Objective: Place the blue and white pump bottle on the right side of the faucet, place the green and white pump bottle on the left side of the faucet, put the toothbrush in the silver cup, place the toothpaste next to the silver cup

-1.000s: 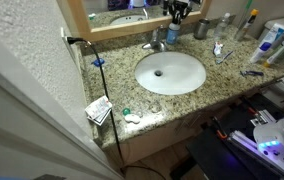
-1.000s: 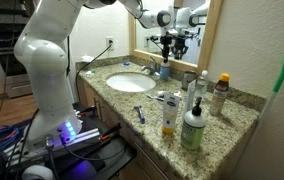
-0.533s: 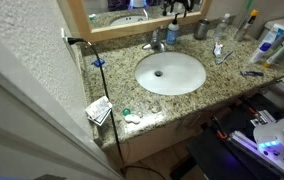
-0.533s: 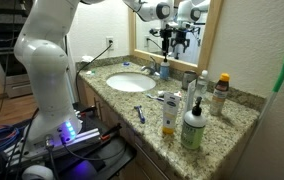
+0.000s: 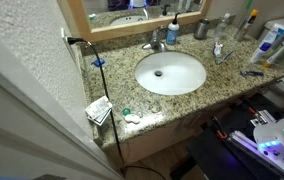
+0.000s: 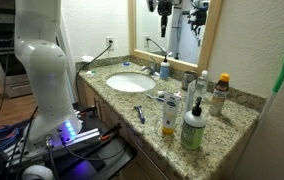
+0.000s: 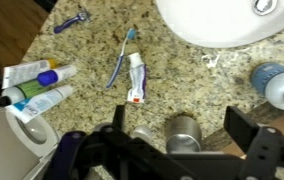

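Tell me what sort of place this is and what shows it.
A bathroom, probably in a home: an oval sink in a granite vanity with a chrome faucet, a framed mirror above, and a toothbrush and toothpaste lying on it.

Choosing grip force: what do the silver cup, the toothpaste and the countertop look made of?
The silver cup: likely metal, dull grey with a soft sheen. The toothpaste: probably soft plastic tube, smooth white with red print. The countertop: speckled, polished stone, granite-like.
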